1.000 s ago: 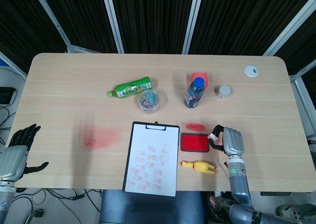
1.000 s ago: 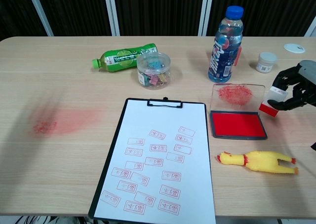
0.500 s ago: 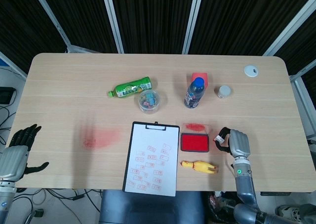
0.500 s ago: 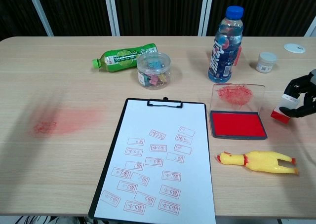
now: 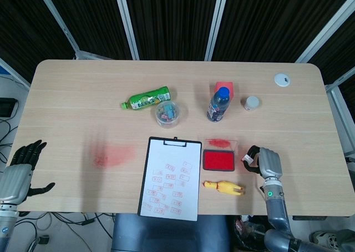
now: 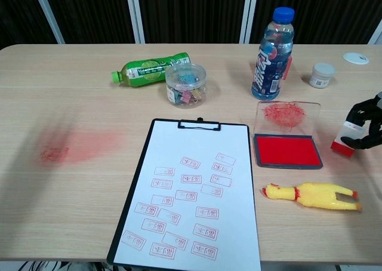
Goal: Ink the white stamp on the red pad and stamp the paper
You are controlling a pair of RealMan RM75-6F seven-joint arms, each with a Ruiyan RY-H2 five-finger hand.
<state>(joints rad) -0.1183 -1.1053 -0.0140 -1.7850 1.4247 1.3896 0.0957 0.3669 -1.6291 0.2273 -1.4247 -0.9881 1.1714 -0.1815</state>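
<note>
Right hand (image 6: 365, 125): fingers grasp the white stamp (image 6: 345, 136), now carried right, away from the red pad (image 6: 286, 150) (lower right).
Meaning: likely setting down.
Left hand (image 5: 19, 171): fingers released, idle.

Right hand (image 6: 365, 123) keeps drifting away from the open red ink pad (image 6: 286, 150), carrying the small white stamp with the red base (image 6: 344, 136) toward the table's right edge.

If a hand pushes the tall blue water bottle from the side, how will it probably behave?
The tall clear water bottle with a blue cap stands upright on a narrow base, so a push near the cap would probably tip it. It looks filled, so likely rather heavy. Once down, its round body may roll, like the green bottle lying on its side.
</note>
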